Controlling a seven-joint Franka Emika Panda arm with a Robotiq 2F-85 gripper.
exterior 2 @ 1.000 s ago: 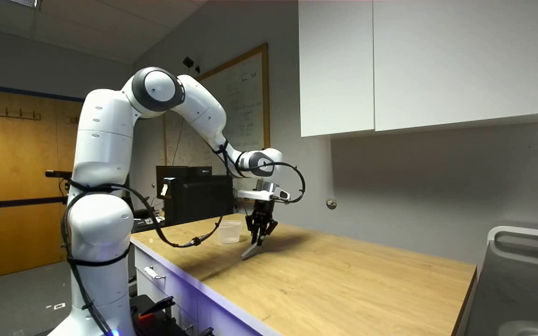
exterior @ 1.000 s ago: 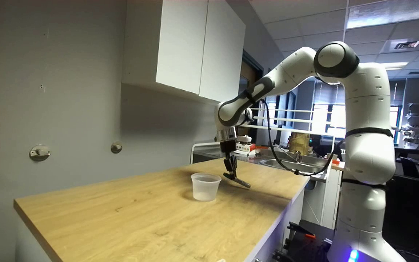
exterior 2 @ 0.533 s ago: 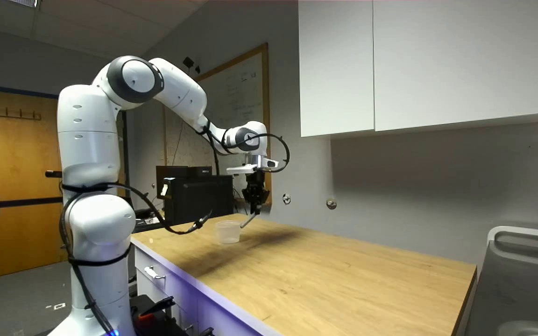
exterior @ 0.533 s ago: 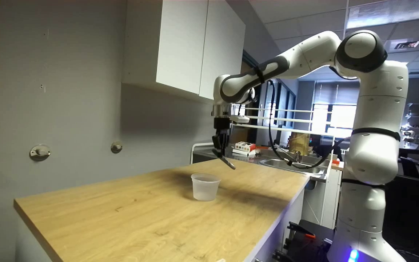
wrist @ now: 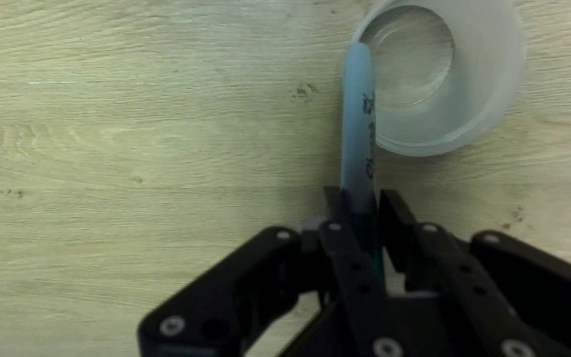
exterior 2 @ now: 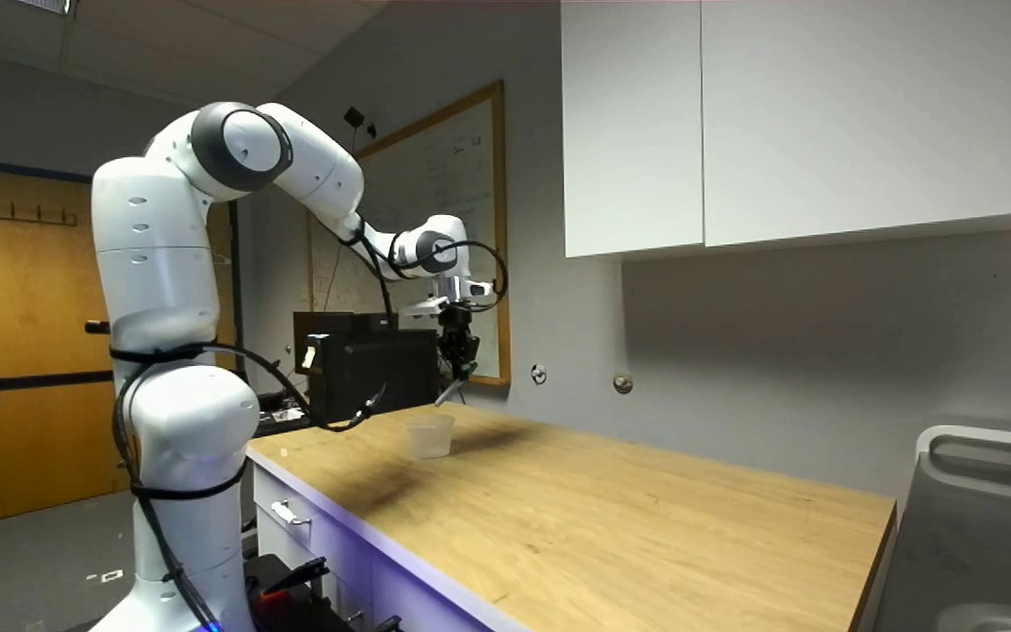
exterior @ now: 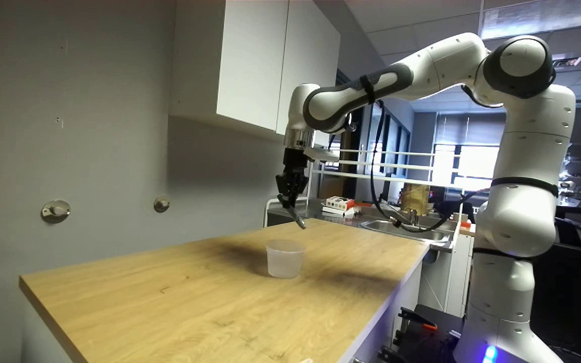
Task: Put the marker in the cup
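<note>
I've got the hand [wrist: 361,203] pinching the grey-and-teal marker [wrist: 358,129], its grey end slanting down from the grip, above and apart from the translucent plastic cup [exterior: 284,261].

- A white cabinet [exterior 2: 786,123] is hanging over the wooden desk [exterior 2: 690,518] — showing in both exterior views.
- A wood-framed whiteboard [exterior 2: 462,193] is bearing faint writing.
- A hook rail [exterior 2: 23,217] is running across a wood-toned panel [exterior 2: 23,325].
- A red-and-white box [exterior: 340,203] is sitting near the steel sink [exterior: 381,227].
- Dark boxy equipment [exterior 2: 374,364] is standing beyond the desk — its kind unclear.
</note>
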